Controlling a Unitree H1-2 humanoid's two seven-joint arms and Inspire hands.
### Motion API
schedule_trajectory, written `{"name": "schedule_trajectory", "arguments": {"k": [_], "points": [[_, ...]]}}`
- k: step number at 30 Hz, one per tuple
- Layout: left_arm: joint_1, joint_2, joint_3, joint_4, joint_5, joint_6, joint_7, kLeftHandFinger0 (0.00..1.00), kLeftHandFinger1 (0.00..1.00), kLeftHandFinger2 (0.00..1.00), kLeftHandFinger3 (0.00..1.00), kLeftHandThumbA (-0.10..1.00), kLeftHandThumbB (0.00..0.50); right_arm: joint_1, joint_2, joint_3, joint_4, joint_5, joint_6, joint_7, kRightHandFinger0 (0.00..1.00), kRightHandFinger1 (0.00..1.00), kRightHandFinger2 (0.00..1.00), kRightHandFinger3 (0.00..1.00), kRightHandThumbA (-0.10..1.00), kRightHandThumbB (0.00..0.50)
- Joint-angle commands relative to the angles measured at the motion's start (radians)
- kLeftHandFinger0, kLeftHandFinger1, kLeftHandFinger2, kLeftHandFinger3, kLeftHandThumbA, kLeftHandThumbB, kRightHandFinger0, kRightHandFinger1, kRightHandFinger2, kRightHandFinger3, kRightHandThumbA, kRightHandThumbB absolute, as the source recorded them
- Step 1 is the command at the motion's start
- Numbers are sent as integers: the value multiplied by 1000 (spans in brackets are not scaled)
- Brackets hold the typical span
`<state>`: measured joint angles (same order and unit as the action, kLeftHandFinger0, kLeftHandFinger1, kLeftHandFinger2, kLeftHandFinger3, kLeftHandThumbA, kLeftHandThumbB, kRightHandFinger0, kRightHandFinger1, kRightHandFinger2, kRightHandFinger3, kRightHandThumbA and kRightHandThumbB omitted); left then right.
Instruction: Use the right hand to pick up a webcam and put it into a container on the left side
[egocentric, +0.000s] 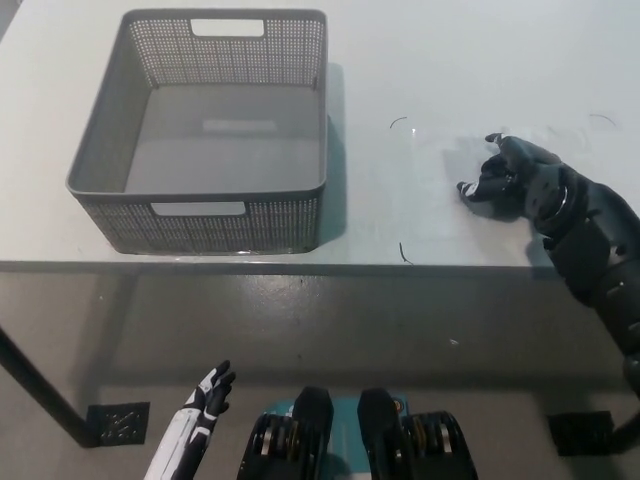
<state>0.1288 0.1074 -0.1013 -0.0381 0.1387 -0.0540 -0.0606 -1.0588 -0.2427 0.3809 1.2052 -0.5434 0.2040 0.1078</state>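
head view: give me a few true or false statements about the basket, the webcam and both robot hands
1. The grey basket holds nothing. True.
2. The black right robot hand is over the basket. False: it is on the table, right of the basket, covering the dark webcam.
3. The white left robot hand rests on the table. False: it hangs below the table edge, at lower left.
4. The basket sits left of the right robot hand. True.
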Motion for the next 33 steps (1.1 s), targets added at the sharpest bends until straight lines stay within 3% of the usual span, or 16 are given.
{"name": "schedule_trajectory", "arguments": {"k": [1,9,11,13,14,15,18,19,20,21,24,25,26,28,31,33], "points": [[-14,17,10,-37,-3,-15,-6,1000,1000,1000,1000,1000,31,-29,-10,40,33,-26,-3,-11,1000,1000,1000,1000,657,440],[-25,17,12,-25,-11,-22,-5,1000,1000,1000,1000,1000,26,-49,-33,89,92,-33,-13,18,1000,1000,1000,1000,648,432],[-27,17,13,-27,-7,-20,-2,1000,1000,1000,1000,1000,16,-66,-26,102,118,-35,-1,18,1000,1000,1000,1000,544,379],[-29,18,15,-31,-5,-20,-1,1000,1000,1000,1000,1000,2,-69,-23,108,128,-34,-15,-16,959,1000,1000,1000,212,227],[-30,19,15,-31,-4,-22,-1,1000,1000,1000,1000,1000,2,-64,-22,110,127,-36,-29,-53,498,532,502,871,-44,146],[-31,20,16,-28,-3,-25,0,1000,1000,1000,1000,1000,1,-61,-21,112,127,-37,-35,-76,95,258,425,821,-98,179],[-42,22,21,-28,-9,-21,-1,1000,1000,1000,1000,1000,3,-68,-16,93,137,-17,-45,-137,0,237,406,929,-100,155],[-42,20,21,-29,-12,-20,-2,1000,1000,1000,1000,1000,0,-64,-18,78,133,-4,-63,-162,25,287,421,766,-100,169],[-42,20,22,-30,-13,-20,-2,1000,1000,1000,1000,1000,0,-63,-19,73,132,1,-72,-173,27,292,426,747,-100,172],[-48,23,24,-31,-8,-17,-1,1000,1000,1000,1000,1000,0,-64,-19,52,126,14,-85,-210,146,376,457,637,-100,184],[-52,31,20,-27,4,-33,-1,1000,1000,1000,1000,1000,0,-62,-20,15,121,34,-111,-263,125,320,384,409,-100,216],[-52,30,20,-27,4,-33,0,1000,1000,1000,1000,1000,0,-61,-20,7,118,36,-116,-279,94,291,375,440,-100,218],[-53,32,20,-23,6,-38,1,1000,1000,1000,1000,1000,0,-57,-22,-5,113,39,-142,-311,82,267,325,314,-100,229],[-54,33,19,-23,3,-39,0,1000,1000,1000,1000,1000,9,-53,-23,-33,105,56,-174,-344,1,90,193,195,-100,198],[-54,29,21,-24,-3,-29,0,1000,1000,1000,1000,1000,0,-54,-22,-71,83,75,-202,-381,27,348,674,469,-100,214],[-58,27,22,-27,-3,-24,2,1000,1000,1000,1000,1000,0,-67,-21,-96,49,80,-216,-420,0,369,751,601,-100,238]]}}
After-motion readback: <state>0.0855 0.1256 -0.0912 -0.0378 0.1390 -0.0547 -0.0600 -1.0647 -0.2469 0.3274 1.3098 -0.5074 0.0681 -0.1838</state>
